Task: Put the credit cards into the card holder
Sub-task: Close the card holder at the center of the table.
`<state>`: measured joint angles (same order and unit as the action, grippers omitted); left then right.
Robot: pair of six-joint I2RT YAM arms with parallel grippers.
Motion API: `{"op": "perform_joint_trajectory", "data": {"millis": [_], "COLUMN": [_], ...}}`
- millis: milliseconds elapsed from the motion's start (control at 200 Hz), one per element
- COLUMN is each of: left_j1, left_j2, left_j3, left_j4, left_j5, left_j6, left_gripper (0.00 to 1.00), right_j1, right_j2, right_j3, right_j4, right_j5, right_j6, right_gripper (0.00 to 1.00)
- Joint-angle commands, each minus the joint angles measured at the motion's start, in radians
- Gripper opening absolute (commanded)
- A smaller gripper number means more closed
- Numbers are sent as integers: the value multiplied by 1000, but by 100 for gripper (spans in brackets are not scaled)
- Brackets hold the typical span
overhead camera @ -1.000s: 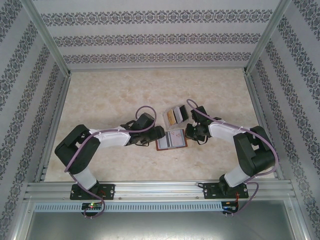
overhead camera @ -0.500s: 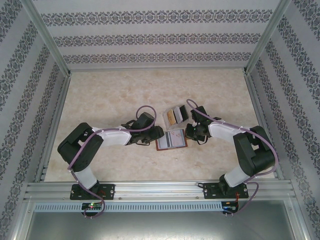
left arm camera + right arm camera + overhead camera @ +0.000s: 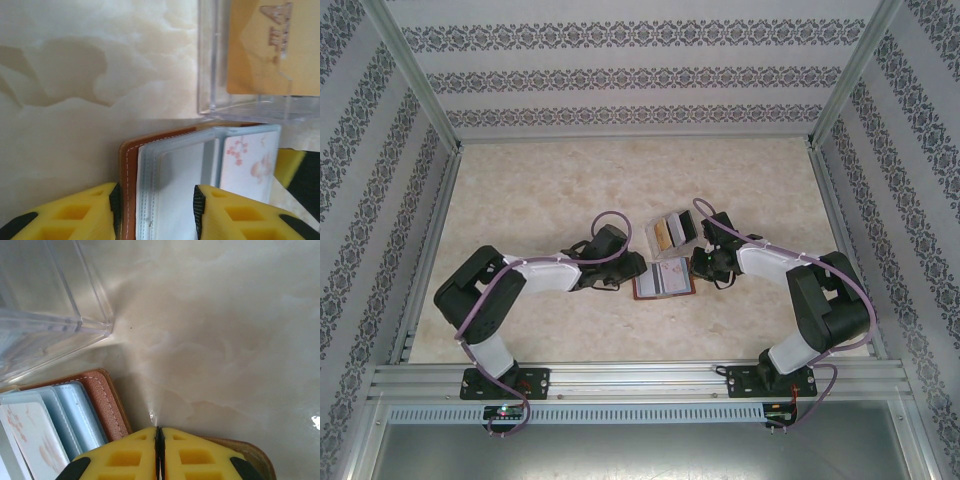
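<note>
While right jaws closed, left jaws are half open over card holder [image 3: 129, 190]; case [image 3: 210, 75] holds gold card [image 3: 270, 55].

One brown card holder [image 3: 663, 280] mid-table [image 3: 520, 190], one blossom-printed card [image 3: 247, 160] in its sleeves; one clear case [image 3: 692, 236] showing three cards [image 3: 663, 235]; two grippers: left gripper [image 3: 155, 200], right gripper [image 3: 158, 440].

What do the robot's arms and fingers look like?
The left arm and right arm have black joints and white middle sections, with a purple cable looping along each. The fingers are chunky yellow blocks with square hollows and black inner pads.
</note>
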<state>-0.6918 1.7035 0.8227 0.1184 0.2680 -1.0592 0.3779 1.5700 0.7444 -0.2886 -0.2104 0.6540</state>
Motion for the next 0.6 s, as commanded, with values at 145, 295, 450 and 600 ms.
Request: {"op": "perform_joint_trajectory", "data": {"millis": [145,295,450,600], "left_j1": [-25,-62,-95,-107], "left_j2": [-33,26,104,162], "left_j3": [94,140,170,194], "left_j4": [86,108,150,165], "left_j5": [130,161,176,179], "left_j6": [21,15,-15,-32], "left_gripper": [44,45,46,46], "right_j1": [38,50,16,-75], "right_j2": [52,25,-86,-222], "right_j3": [-8,-9,-4,-8], "right_j4": [-47,-44,-124,-194], "right_j5": [-24,-48,17,42], "right_j6": [-8,13,-1,-29], "right_gripper": [12,12,14,20]}}
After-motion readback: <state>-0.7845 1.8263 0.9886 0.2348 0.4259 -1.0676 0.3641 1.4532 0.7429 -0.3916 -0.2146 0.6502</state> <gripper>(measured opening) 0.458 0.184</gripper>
